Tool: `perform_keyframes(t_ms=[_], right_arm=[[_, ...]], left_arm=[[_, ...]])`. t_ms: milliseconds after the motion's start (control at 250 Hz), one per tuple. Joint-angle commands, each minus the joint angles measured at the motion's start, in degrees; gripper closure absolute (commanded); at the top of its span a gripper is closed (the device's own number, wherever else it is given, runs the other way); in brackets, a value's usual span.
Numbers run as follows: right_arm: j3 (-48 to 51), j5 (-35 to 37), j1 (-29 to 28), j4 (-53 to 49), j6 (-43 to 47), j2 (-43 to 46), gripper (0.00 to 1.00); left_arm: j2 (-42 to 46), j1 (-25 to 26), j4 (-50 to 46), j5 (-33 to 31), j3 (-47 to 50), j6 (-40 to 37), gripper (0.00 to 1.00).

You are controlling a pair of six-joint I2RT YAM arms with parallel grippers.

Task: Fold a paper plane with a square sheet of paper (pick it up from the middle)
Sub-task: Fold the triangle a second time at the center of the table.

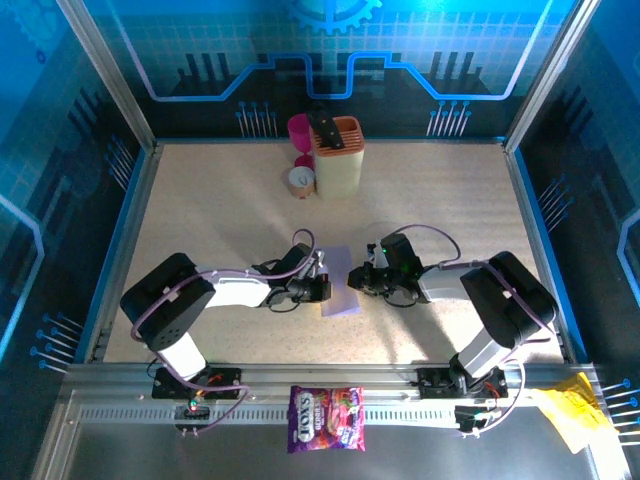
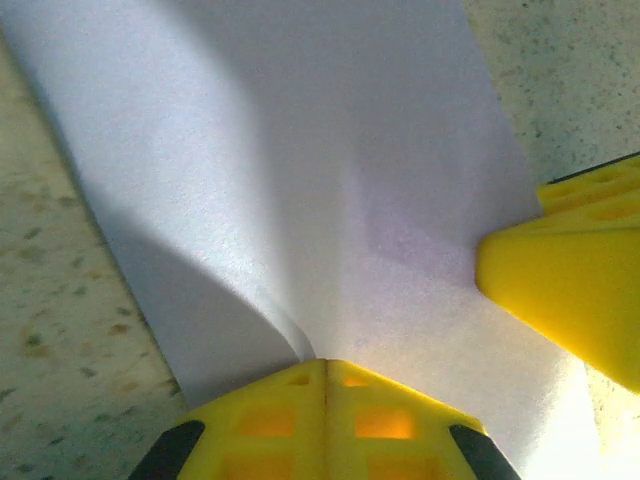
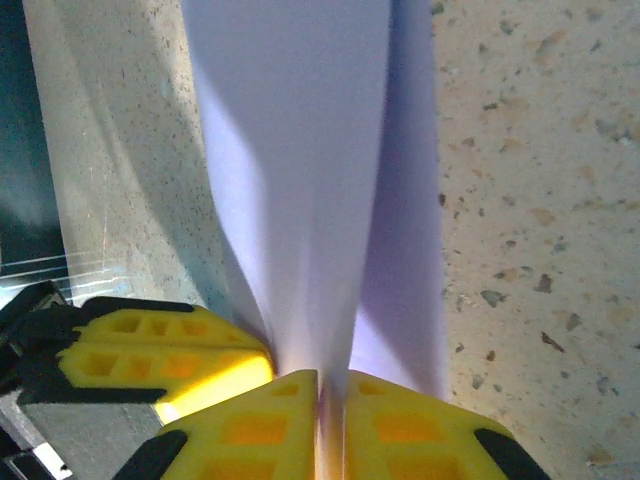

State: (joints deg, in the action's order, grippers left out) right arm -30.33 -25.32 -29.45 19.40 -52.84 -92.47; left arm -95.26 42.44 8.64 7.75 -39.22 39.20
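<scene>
Near the middle of the table [image 1: 220,210], one square sheet of paper [image 1: 338,284] is pinched between two end effectors: the left end effector [image 1: 323,289] is clenched on its left edge, the right end effector [image 1: 358,281] on its right edge. At the far edge stand one orange knife block [image 1: 338,158] and one pink cup [image 1: 299,128].

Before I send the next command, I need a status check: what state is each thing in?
sheet of paper: bowed, pinched from both sides.
left hand: shut on the sheet of paper.
right hand: shut on the sheet of paper.
sweets bag: flat on the front rail.
yellow paper: crumpled, on the front rail.
tan holder: upright.
</scene>
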Motion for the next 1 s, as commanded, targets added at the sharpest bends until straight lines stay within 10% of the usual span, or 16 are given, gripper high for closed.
perform_keyframes(t_ms=[0,288,995], right_arm=[[0.35,-1.20,0.38,1.91,-0.75,-0.48,0.90],[-0.26,-1.19,-0.78,2.30,-2.00,-0.96,1.00],[-0.35,-1.49,-1.31,2.77,-3.54,-2.81,1.00]], left_arm=[[2.74,-1.32,-5.54,-0.66,0.57,-2.99,0.84],[10.18,0.10,-4.30,-0.74,3.25,-5.23,0.52],[4.32,22.86,-6.78,-30.38,-3.08,-17.44,0.23]])
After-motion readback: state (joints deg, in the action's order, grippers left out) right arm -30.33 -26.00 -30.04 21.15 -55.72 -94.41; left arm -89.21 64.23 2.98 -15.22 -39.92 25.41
